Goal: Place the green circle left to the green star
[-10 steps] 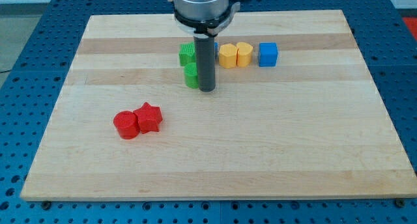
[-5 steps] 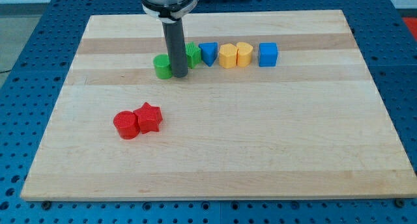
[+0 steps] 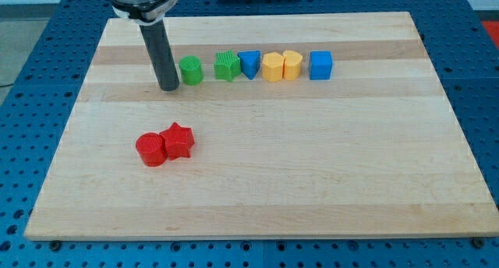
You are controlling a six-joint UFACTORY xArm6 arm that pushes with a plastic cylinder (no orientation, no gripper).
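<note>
green circle (image 3: 190, 69) now sits just left of green star (image 3: 227, 65) (small gap), moved from below it | my tip (image 3: 168, 88) has crossed to circle's left, apart | placement looks done

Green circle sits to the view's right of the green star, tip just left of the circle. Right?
No. In the camera view the green circle sits to the view's left of the green star, not right. My tip is just left of the circle.

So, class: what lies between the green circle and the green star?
Nothing: in the camera view only bare board separates the green circle from the green star. My tip sits on the circle's left.
</note>
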